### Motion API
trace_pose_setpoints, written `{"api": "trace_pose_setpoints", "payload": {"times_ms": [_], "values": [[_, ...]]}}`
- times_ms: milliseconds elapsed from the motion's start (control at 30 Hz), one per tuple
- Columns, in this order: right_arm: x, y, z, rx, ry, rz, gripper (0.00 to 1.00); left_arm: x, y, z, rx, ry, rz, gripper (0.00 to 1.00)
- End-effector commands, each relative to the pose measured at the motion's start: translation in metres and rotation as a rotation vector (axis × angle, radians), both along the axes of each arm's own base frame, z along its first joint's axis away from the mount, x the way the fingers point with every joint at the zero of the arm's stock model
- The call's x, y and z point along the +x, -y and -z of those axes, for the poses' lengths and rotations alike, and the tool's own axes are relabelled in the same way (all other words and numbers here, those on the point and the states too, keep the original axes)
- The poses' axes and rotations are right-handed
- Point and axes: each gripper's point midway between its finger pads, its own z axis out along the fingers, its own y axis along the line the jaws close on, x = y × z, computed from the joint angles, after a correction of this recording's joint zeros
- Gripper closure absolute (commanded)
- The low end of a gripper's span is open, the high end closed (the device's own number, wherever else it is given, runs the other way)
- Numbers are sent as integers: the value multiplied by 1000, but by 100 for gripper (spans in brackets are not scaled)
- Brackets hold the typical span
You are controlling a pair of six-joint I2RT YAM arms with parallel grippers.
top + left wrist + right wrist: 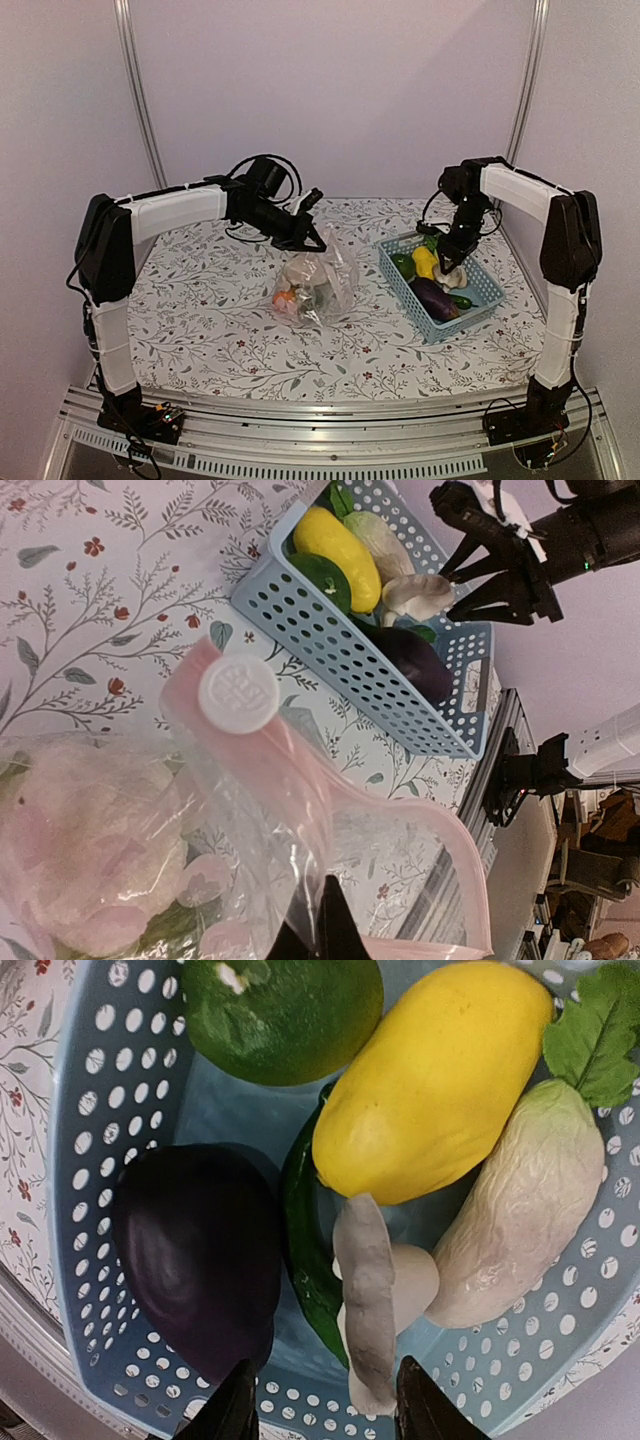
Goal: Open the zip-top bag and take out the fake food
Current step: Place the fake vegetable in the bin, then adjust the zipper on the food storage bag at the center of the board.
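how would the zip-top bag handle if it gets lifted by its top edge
Probably floppy: the zip-top bag is thin crinkled film, sagging below the left gripper pinching it. Likely bottom-heavy, since the fake food bunches low. Its open mouth may spill pieces if tipped.

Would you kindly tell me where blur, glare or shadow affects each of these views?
Top external: soft, even light; the zip-top bag looks hazy. Left wrist: bag plastic near the lens is blurred, the blue basket sharper. Right wrist: crisp, the yellow fruit brightly lit.

Soft, even light.
Glints on the clear crinkly plastic zip-top bag; nearest folds blurred in the left wrist view.
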Motion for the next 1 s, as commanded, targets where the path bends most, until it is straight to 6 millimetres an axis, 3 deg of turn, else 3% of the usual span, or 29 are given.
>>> {"api": "trace_pose_setpoints", "payload": {"times_ms": [0, 133, 233, 300, 367, 467, 633, 767, 967], "values": [[15, -33, -66, 203, 148, 62, 49, 0, 0, -14, -16, 21, 2, 100], [2, -81, -86, 295, 235, -104, 48, 1, 0, -16, -27, 24, 3, 100], [-19, -127, -102, 399, 317, -299, 50, 1, 0, -23, -40, 39, 1, 100], [-36, -160, -127, 538, 349, -377, 51, 2, -2, -27, -36, 60, -13, 100], [-47, -187, -151, 660, 352, -388, 51, 3, -3, -30, -41, 71, -16, 100], [-60, -221, -163, 764, 249, -357, 53, 2, -2, -34, -58, 74, -22, 100], [-58, -254, -124, 743, 123, -245, 64, 5, -4, -30, -53, 62, -47, 98], [-50, -262, -103, 743, 66, -153, 68, 5, -2, -34, -87, 44, -64, 98], [-35, -268, -82, 698, 59, -91, 71, 3, 6, -60, -254, 71, -81, 100]]}}
